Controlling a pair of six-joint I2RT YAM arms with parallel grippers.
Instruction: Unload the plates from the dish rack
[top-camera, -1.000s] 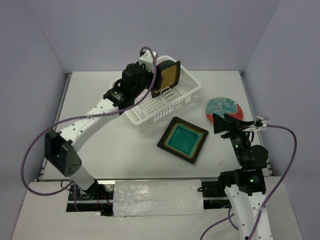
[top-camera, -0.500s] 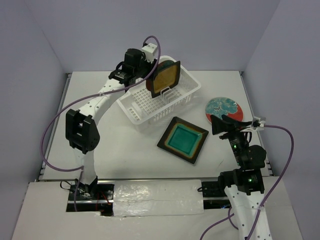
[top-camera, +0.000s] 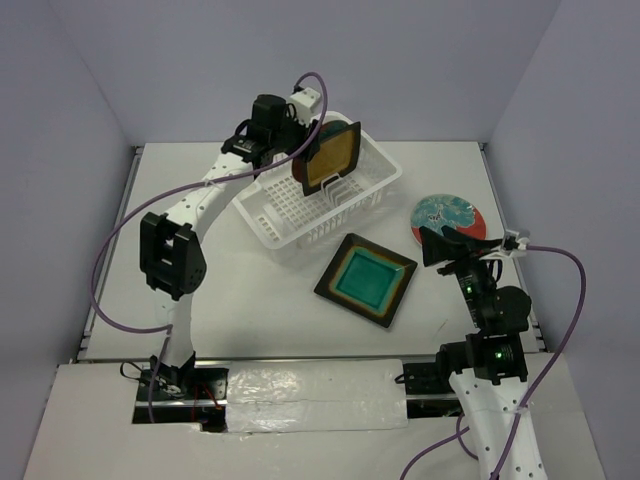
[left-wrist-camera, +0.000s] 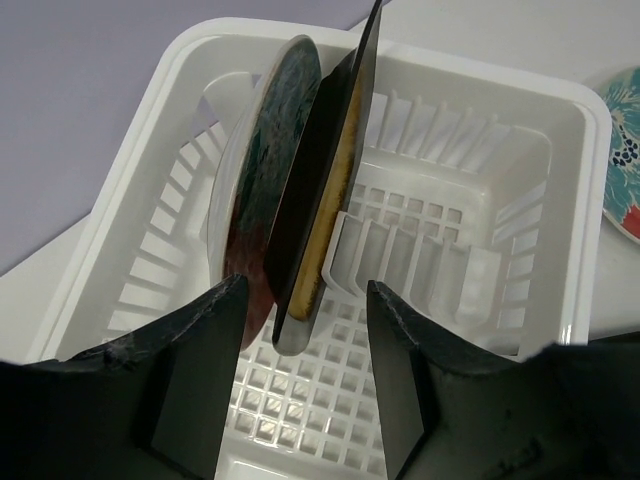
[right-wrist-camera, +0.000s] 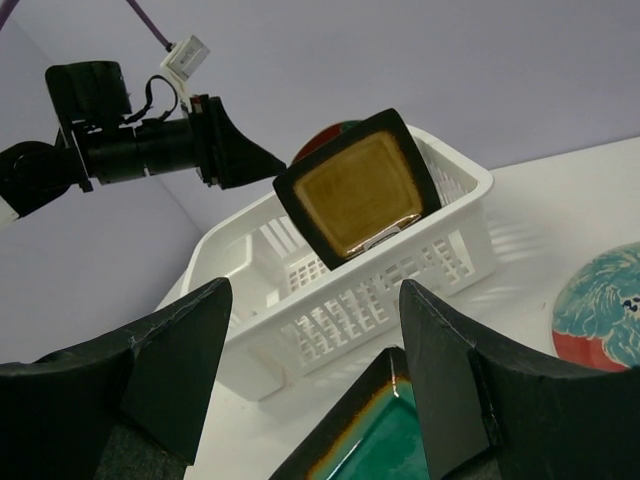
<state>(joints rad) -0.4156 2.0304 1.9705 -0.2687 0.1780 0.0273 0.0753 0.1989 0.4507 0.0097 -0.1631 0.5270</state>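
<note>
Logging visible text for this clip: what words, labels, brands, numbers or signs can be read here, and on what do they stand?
None readable. The dish rack, the amber square plate, the teal square plate, the round plate outside the rack, the left arm and the right arm show no writing in any view.

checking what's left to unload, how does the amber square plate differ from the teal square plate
Centre: the amber-yellow square plate is golden; the teal square plate is blue-green. Pose: the amber plate stands on edge; the teal plate lies flat. Place: the amber plate sits in the white plastic lattice dish rack; the teal plate rests on the white table beside it. Both are square with dark rims.
</note>
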